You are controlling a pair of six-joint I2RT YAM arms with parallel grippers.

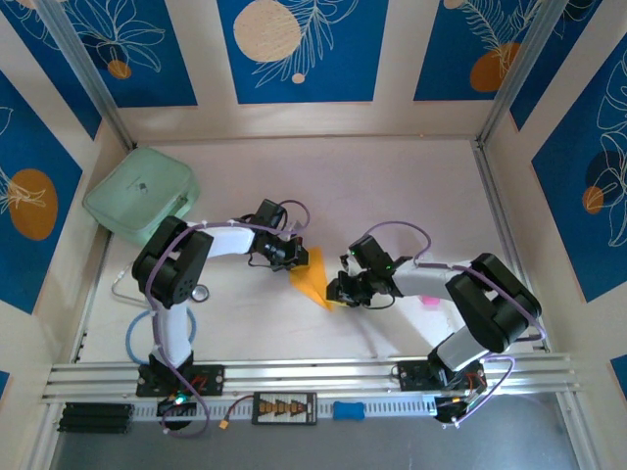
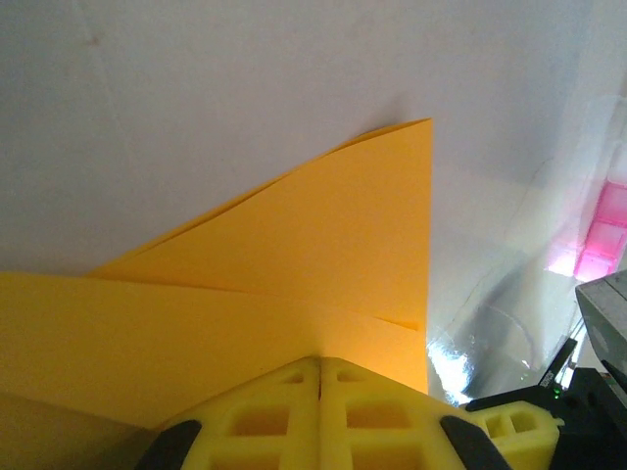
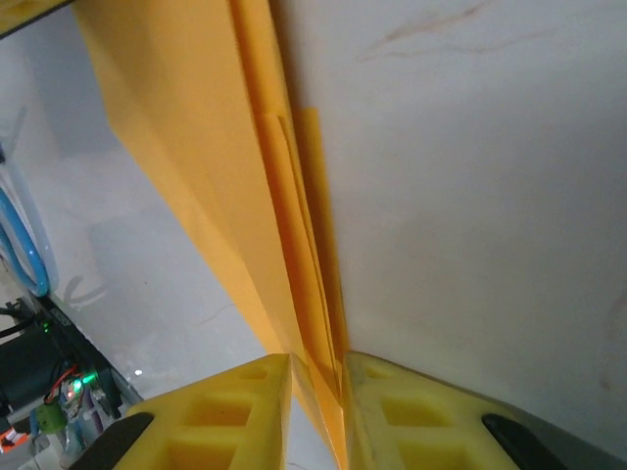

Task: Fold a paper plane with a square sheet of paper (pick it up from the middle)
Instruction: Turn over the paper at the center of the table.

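Observation:
The square sheet of paper [image 1: 312,277] is folded into an orange-yellow pointed wedge and lies on the table between both arms. My left gripper [image 1: 292,257] is at its upper left end. In the left wrist view its jaws [image 2: 320,360] are pressed together on the paper's edge [image 2: 323,245], and layered flaps fan away from them. My right gripper [image 1: 339,291] is at the lower right tip. In the right wrist view the long creased stack of layers [image 3: 216,147] runs between its fingers [image 3: 315,360], which are partly open around the fold with a thin gap on the left.
A mint-green case [image 1: 142,193] sits at the back left. A small pink object [image 1: 429,302] lies just in front of the right forearm and is seen as a pink block [image 2: 602,235] in the left wrist view. A blue cable loop [image 1: 132,343] and the aluminium rail [image 1: 313,375] border the near edge.

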